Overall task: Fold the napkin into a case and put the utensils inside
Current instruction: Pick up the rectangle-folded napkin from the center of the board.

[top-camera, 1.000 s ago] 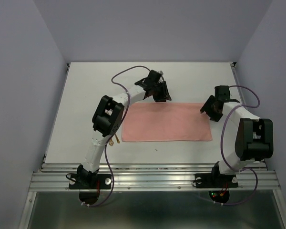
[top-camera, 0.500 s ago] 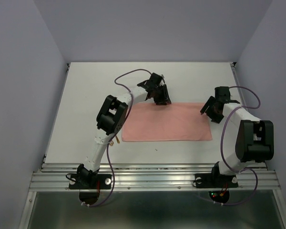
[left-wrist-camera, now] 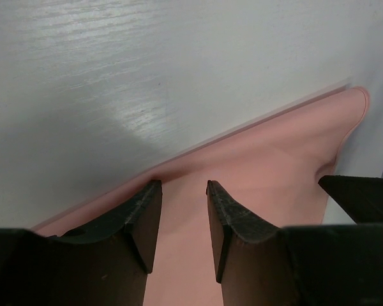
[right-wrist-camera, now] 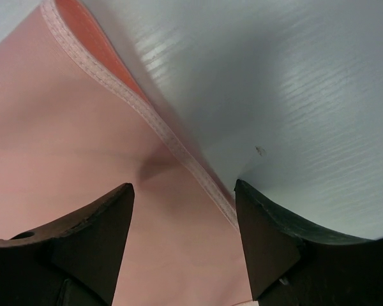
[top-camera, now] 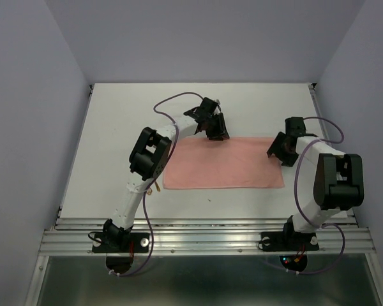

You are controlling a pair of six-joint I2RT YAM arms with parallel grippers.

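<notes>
Two grippers work the napkin (top-camera: 223,162), which lies flat on the table (top-camera: 115,127). Left gripper (left-wrist-camera: 182,188) hovers at its far edge, jaws only narrowly parted. Right gripper (right-wrist-camera: 183,185) straddles the right hem, jaws spread wide.

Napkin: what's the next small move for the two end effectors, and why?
Probably close only the right on the napkin edge and keep the left still: left end effector and right end effector sit open, only the right straddling its hem, nothing gripped yet.
</notes>
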